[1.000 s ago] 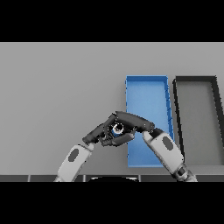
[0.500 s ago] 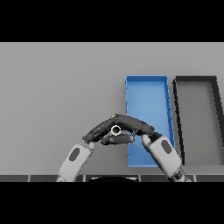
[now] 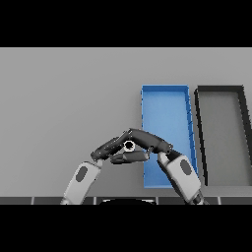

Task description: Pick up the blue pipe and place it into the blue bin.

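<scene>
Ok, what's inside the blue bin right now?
The blue bin shows only its bare floor. The right hand and its arm cover the near right corner, so that part can't be checked.

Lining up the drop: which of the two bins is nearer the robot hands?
The blue bin, the left one of the pair. The right robot hand reaches across its near left edge; the black bin lies farther right, beyond it.

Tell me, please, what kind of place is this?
Probably a sorting workstation rather than a home: a plain grey table carries only a blue bin and a black bin side by side, with both robot hands meeting beside them.
</scene>
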`<state>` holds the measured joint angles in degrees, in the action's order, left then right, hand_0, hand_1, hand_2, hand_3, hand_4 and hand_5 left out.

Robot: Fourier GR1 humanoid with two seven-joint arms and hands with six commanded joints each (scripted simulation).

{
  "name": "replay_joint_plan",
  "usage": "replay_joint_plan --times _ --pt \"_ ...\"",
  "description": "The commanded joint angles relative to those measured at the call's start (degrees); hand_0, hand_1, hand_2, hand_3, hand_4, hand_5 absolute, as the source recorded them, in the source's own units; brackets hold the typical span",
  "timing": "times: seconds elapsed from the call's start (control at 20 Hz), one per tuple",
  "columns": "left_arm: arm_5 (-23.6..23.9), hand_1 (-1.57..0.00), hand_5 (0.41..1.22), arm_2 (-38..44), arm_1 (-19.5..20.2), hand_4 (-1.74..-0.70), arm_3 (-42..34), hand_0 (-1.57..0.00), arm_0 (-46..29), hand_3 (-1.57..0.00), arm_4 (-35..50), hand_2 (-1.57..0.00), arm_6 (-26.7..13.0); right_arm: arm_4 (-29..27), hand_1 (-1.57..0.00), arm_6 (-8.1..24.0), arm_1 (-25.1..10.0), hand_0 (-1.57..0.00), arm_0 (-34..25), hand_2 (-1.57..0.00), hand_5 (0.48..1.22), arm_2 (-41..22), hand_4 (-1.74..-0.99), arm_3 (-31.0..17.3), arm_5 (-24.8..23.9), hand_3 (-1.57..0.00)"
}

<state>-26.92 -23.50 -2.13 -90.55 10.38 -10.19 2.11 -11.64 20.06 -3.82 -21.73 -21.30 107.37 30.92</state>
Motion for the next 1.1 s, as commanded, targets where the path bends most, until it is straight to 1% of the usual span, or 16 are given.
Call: replay_joint_plan --times 0.0,0.1,0.15,0.2,0.3,0.4,0.45,0.5,0.55,0.6,0.65,0.7,0.75,0.85,0.9,1.05 --pt "0.1 -0.23 0.912 0.2 -0.1 -1.06 0.0 -0.25 0.1 -0.18 0.0 -0.22 -2.2 0.4 -1.57 -1.6 0.5 -1.57 0.0 -1.57 1.217 0.1 -1.499 -0.2 0.2 -1.57" --pt "-0.2 -0.15 0.785 0.2 0.1 -1.01 -0.2 -0.16 -0.4 -0.11 0.4 -0.14 -4.4 1.2 -1.57 -3.5 0.3 -1.57 0.7 -1.57 1.218 0.7 -1.499 0.2 0.6 -1.57" --pt "0.4 -0.12 0.729 0.4 -0.2 -0.99 0.4 -0.13 0.1 -0.09 0.0 -0.11 -4.6 1.9 -1.57 -3.6 1.0 -1.57 0.3 -1.57 1.219 0.4 -1.499 0.3 0.5 -1.57" --pt "0.6 -0.09 0.682 0.5 -0.2 -0.98 0.8 -0.10 0.2 -0.07 -0.1 -0.09 -3.8 2.0 -1.57 -3.8 0.7 -1.57 0.5 -1.57 1.219 0.9 -1.499 0.3 0.7 -1.57" --pt "0.8 -0.06 0.607 1.2 -1.5 -0.97 0.4 -0.06 0.4 -0.05 1.4 -0.06 -7.5 2.8 -1.57 -4.2 1.4 -1.57 0.7 -1.57 1.220 0.8 -1.499 -0.1 0.9 -1.57" --pt "1.1 -0.04 0.557 1.6 -1.1 -0.97 1.2 -0.04 0.5 -0.03 0.9 -0.04 -7.8 2.7 -1.57 -4.9 2.1 -1.57 0.1 -1.57 1.220 1.7 -1.498 -0.3 0.8 -1.57" --pt "1.3 -0.03 0.544 1.7 -1.1 -0.97 1.7 -0.03 0.6 -0.02 0.9 -0.03 -7.8 1.7 -1.57 -3.2 2.8 -1.57 -0.7 -1.57 1.220 2.3 -1.497 0.1 0.2 -1.57" --pt "1.3 -0.02 0.531 1.7 -1.2 -0.97 1.8 -0.03 0.4 -0.02 1.0 -0.02 -7.7 0.4 -1.57 -2.5 3.3 -1.57 -0.7 -1.57 1.221 2.9 -1.497 0.3 0.2 -1.57" --pt "1.8 -0.02 0.519 1.3 -1.4 -0.97 2.3 -0.02 0.3 -0.01 0.4 -0.02 -7.2 -0.6 -1.57 -0.3 4.1 -1.57 -1.5 -1.57 1.221 3.4 -1.496 0.0 0.5 -1.57" --pt "1.9 -0.01 0.512 1.8 -1.6 -0.97 2.9 -0.02 1.5 -0.01 0.4 -0.01 -8.5 -3.7 -1.57 0.3 3.7 -1.57 -2.0 -1.57 1.221 5.1 -1.495 0.9 0.6 -1.57" --pt "2.0 -0.01 0.501 1.2 -1.6 -0.97 2.0 -0.01 0.5 -0.01 0.4 -0.01 -8.4 -5.9 -1.57 3.2 3.8 -1.57 -4.0 -1.57 1.221 6.2 -1.495 0.9 0.1 -1.57" --pt "2.4 -0.01 0.493 0.6 -1.9 -0.97 2.2 -0.01 0.4 -0.01 -0.1 -0.01 -8.4 -8.7 -1.57 7.3 4.1 -1.57 -5.2 -1.57 1.221 7.3 -1.494 1.3 -0.7 -1.57" --pt "2.3 -0.01 0.489 1.1 -1.4 -0.97 2.8 -0.01 0.6 -0.01 -0.2 -0.01 -8.6 -12.0 -1.57 9.1 4.2 -1.57 -6.5 -1.57 1.221 8.9 -1.494 2.6 -2.7 -1.57" --pt "2.0 0.00 0.479 1.3 -0.9 -0.97 2.4 0.00 0.6 0.00 0.0 0.00 -8.2 -17.2 -1.57 11.8 3.1 -1.57 -12.1 -1.57 1.221 12.3 -1.495 2.3 -5.9 -1.57" --pt "2.0 0.00 0.475 1.3 -1.0 -0.96 2.7 0.00 0.8 0.00 0.0 0.00 -9.0 -20.3 -1.57 12.9 2.3 -1.57 -15.0 -1.57 1.221 14.1 -1.496 2.6 -7.6 -1.57" --pt "1.6 0.00 0.473 0.6 -0.6 -0.95 0.7 0.00 -0.9 0.00 0.2 0.00 -8.1 -22.6 -1.57 11.8 -0.2 -1.57 -21.9 -1.57 1.221 20.0 -1.497 -0.2 -11.8 -1.57"
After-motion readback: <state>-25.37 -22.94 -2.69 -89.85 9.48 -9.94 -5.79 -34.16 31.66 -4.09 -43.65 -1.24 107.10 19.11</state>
